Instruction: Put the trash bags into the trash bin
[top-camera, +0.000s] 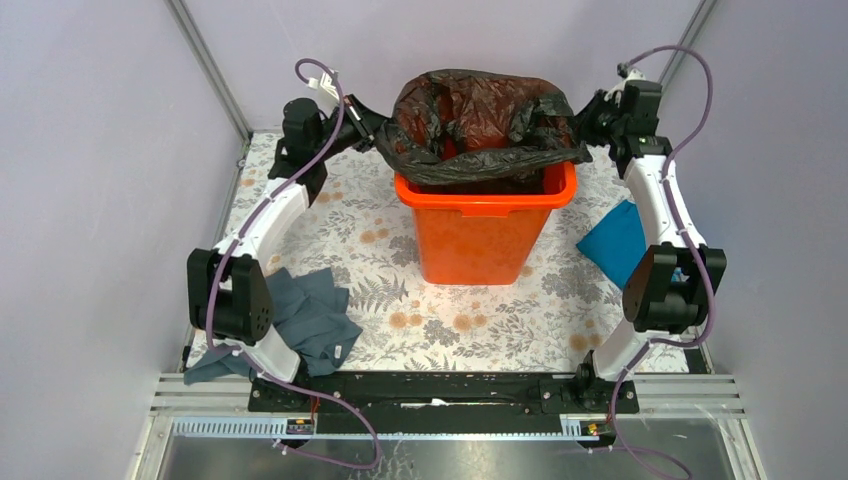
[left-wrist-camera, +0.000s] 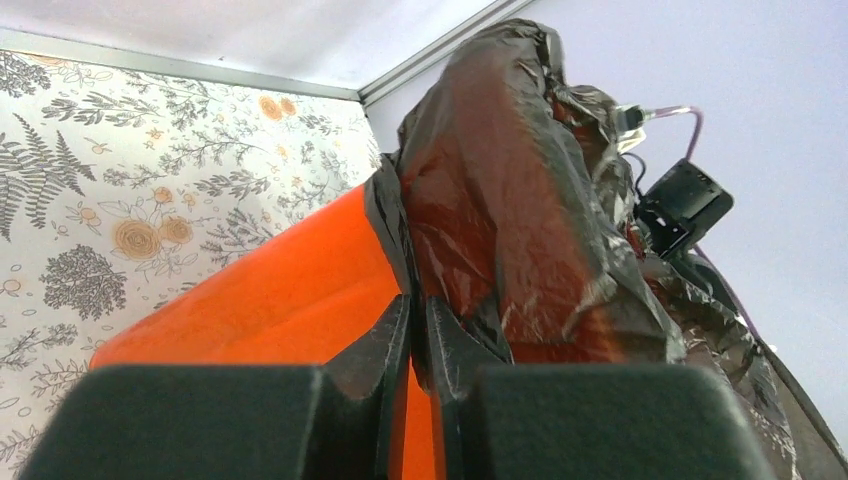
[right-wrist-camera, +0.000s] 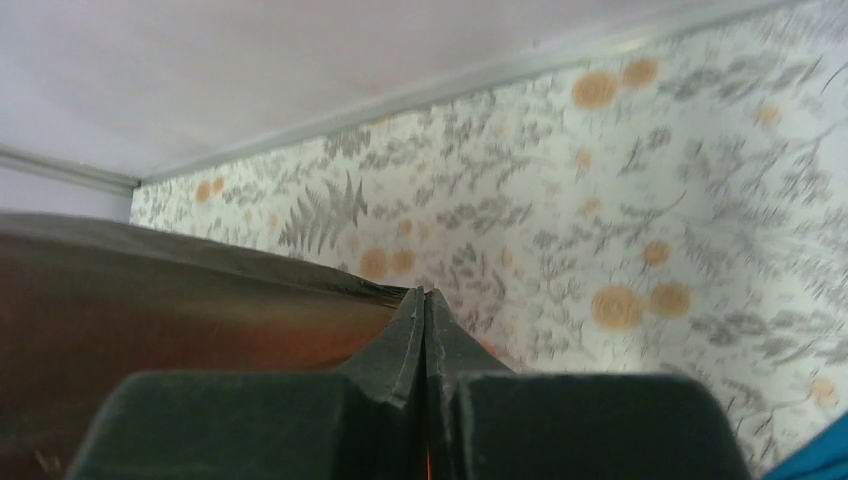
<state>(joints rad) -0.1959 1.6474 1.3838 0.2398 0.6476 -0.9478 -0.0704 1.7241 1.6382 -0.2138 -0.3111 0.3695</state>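
The orange trash bin (top-camera: 480, 235) stands upright mid-table. A glossy black trash bag (top-camera: 470, 120) billows out of its mouth, brownish where stretched, and drapes over the rim. My left gripper (top-camera: 378, 130) is at the bin's left rim, shut on the bag's edge. In the left wrist view the gripper (left-wrist-camera: 418, 305) pinches the film between the bin wall (left-wrist-camera: 290, 290) and the bag (left-wrist-camera: 520, 200). My right gripper (top-camera: 583, 135) is at the right rim, shut on the bag's edge. In the right wrist view the gripper (right-wrist-camera: 424, 295) pinches the taut brownish film (right-wrist-camera: 150, 300).
A grey-blue cloth (top-camera: 305, 315) lies by the left arm near the front left. A bright blue cloth (top-camera: 612, 240) lies under the right arm. The floral table cover (top-camera: 450, 320) is bounded by walls at left, right and back.
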